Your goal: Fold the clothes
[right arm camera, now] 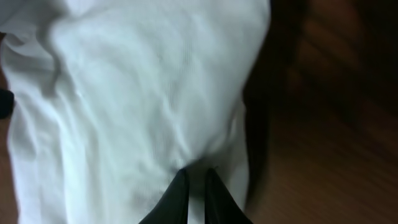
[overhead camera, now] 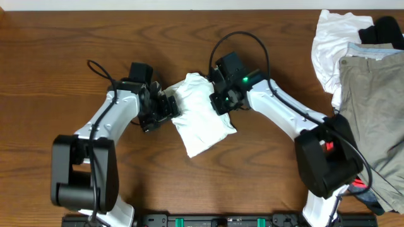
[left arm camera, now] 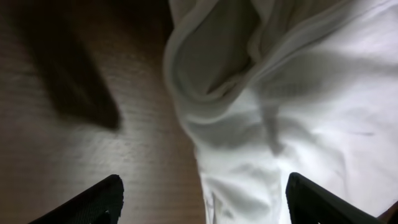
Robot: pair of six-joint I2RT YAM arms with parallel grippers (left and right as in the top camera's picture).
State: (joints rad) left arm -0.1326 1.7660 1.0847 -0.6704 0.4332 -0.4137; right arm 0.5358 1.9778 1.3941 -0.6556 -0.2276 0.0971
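on the brown wooden table [overhead camera: 63,38], a folded white cloth garment [overhead camera: 202,123] lies central; left gripper [left arm camera: 205,186] spread wide at its left edge, right gripper [right arm camera: 196,186] pinching its fabric.

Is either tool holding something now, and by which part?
The right tool pinches the white garment near its edge; the left tool is open and holds nothing.

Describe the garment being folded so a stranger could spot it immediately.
Start at the middle of the brown wooden table, in the gap between the left arm and right arm. The folded white garment lies there as a compact, slanted bundle. Unlike the khaki trousers, loose white piece and black piece heaped at the right edge, it lies alone.
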